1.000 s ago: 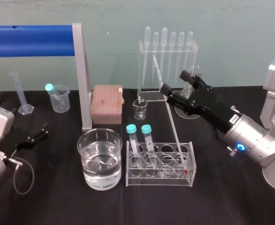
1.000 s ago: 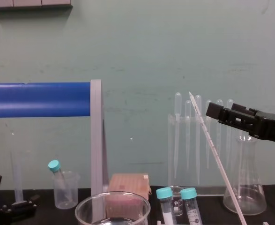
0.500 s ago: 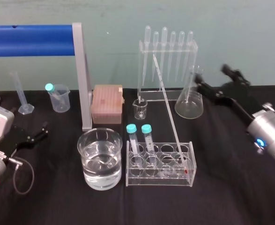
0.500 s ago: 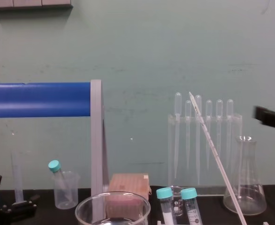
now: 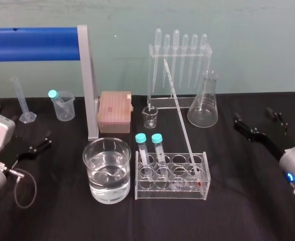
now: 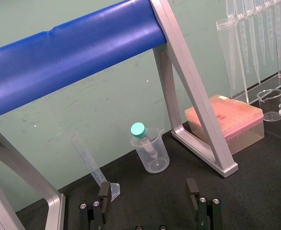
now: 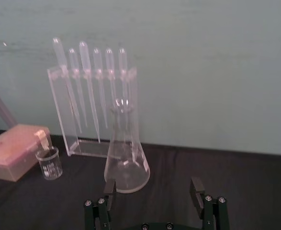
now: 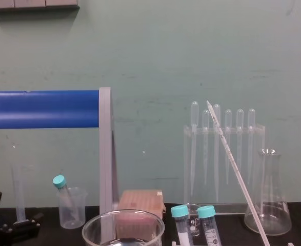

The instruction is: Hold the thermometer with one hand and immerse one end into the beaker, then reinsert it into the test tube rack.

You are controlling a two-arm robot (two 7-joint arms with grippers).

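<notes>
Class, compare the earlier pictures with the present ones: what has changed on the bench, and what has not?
The right claw, open and holding nothing, has pulled back from beside the thermometer's top, moving right and down. The thermometer leans in the test tube rack as before; the beaker and the left claw have not moved.

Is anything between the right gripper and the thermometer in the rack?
Nothing visible. Black cloth lies between the open right gripper and the thermometer leaning in the test tube rack; the conical flask stands farther back.
</notes>
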